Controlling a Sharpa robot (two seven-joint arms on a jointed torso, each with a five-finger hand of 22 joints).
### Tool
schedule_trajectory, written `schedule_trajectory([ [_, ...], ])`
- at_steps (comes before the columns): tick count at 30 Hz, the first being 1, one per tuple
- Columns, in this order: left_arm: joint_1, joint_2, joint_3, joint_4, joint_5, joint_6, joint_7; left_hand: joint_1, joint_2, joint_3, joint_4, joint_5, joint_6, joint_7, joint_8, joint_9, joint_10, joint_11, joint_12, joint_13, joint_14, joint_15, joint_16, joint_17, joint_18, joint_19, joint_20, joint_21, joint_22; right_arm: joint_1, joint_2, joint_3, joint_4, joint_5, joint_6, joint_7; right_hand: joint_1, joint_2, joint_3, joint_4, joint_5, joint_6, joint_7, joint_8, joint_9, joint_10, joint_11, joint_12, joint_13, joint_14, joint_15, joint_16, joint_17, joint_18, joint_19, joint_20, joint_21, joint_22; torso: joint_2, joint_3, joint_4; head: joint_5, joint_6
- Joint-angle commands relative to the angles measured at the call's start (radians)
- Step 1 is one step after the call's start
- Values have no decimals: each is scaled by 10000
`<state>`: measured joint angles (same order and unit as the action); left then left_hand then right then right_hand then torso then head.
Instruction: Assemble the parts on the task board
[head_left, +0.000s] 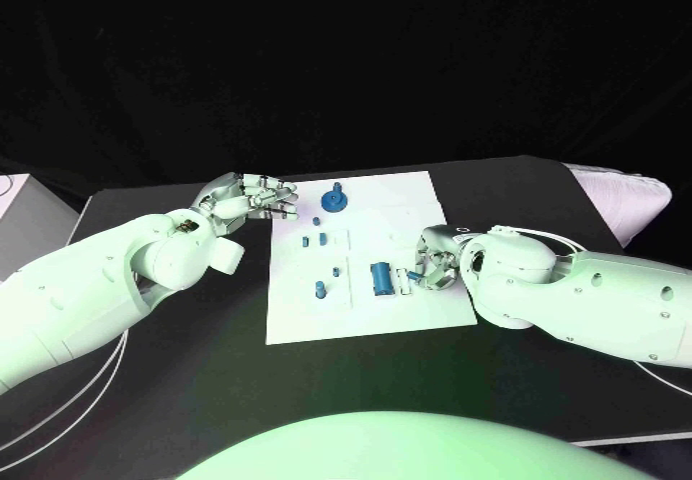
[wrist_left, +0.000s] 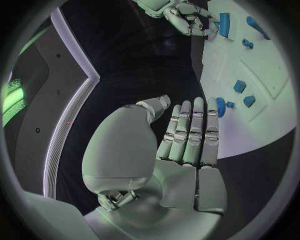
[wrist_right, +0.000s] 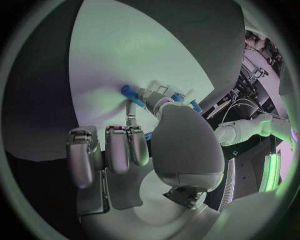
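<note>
The white board lies in the middle of the black table, a little right of the frame's centre in the head view. On it, near the top edge, stands a round blue knob with a stem; below it sit two small blue pegs side by side, then another small piece, and in the lower half a blue cylinder with a small upright peg to its left. The left hand is at the board's upper left corner, just over the edge; in the left wrist view its fingers lie straight and close together, released and holding nothing, their tips near the blue knob. The right hand is at the board's right edge, level with the cylinder, its fingers curled in. In the right wrist view the thumb and a fingertip pinch a small blue part just above the white board, with the other fingers bent down beside it. The cylinder sits just left of this hand in the head view.
</note>
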<state>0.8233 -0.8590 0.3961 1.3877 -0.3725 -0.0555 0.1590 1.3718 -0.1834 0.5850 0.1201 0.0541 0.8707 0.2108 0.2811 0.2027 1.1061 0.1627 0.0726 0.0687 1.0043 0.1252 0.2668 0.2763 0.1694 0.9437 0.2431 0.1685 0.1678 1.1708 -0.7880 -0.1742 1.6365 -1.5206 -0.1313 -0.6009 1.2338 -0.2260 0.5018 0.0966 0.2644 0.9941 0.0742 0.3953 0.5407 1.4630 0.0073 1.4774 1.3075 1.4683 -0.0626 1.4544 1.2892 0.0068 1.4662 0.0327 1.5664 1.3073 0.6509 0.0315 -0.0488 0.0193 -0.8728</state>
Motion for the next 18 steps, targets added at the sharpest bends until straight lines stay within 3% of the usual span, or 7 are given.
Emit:
schedule_trajectory([
  [1, -15, 1, 4, 20, 57, 148, 29, 11, 98, 11, 93, -34, 25, 75, 5, -10, -31, 7, 36, 14, 67, -16, -70, 21, 135, 72, -16, -43, -22, -53, -62, -49, -72, -184, 536, -288, -430, -64, -7, 211, 298, -21, 53, -53, -31, 406, -55, -28, 1904, 485, -44, -62, 6, -68, 1046, 5, 44, 2635, 1, -2, 2, -6, 2],
  [5, -15, -5, 4, 25, 57, 148, 19, 11, 98, 11, 93, -34, 25, 75, 5, -10, -31, 7, 36, 14, 67, -16, -70, 21, 135, 72, -16, -43, -22, -54, -63, -49, -103, -251, 586, -322, -935, -115, 19, 432, 639, -66, 57, -67, -43, 387, -51, -63, 1880, 485, -42, -73, 5, -68, 1046, 3, 44, 2635, 3, -8, -3, -16, 2],
  [10, -15, -6, 4, 31, 56, 154, 12, 11, 98, 11, 93, -34, 25, 75, 5, -10, -31, 7, 36, 14, 67, -16, -70, 21, 135, 72, -16, -43, -22, -54, -35, -51, -134, -452, 440, -313, -840, -10, 431, 200, 1247, -12, -1, 7, -7, 420, -105, -31, 1905, 495, -82, -64, 49, -68, 1046, -22, 44, 2635, 0, -3, 0, -16, 2],
  [18, -15, -7, 3, 30, 52, 160, 9, 11, 98, 11, 93, -34, 25, 75, 5, -10, -31, 7, 36, 14, 67, -16, -70, 21, 135, 72, -16, -43, -22, -55, -51, -53, -53, -638, 109, -262, -990, 10, 638, 118, 1462, 110, -52, 102, 30, 613, -142, 235, 2107, 517, -102, -30, 139, -68, 1046, -37, 44, 2635, -7, -4, -4, -25, 2],
])
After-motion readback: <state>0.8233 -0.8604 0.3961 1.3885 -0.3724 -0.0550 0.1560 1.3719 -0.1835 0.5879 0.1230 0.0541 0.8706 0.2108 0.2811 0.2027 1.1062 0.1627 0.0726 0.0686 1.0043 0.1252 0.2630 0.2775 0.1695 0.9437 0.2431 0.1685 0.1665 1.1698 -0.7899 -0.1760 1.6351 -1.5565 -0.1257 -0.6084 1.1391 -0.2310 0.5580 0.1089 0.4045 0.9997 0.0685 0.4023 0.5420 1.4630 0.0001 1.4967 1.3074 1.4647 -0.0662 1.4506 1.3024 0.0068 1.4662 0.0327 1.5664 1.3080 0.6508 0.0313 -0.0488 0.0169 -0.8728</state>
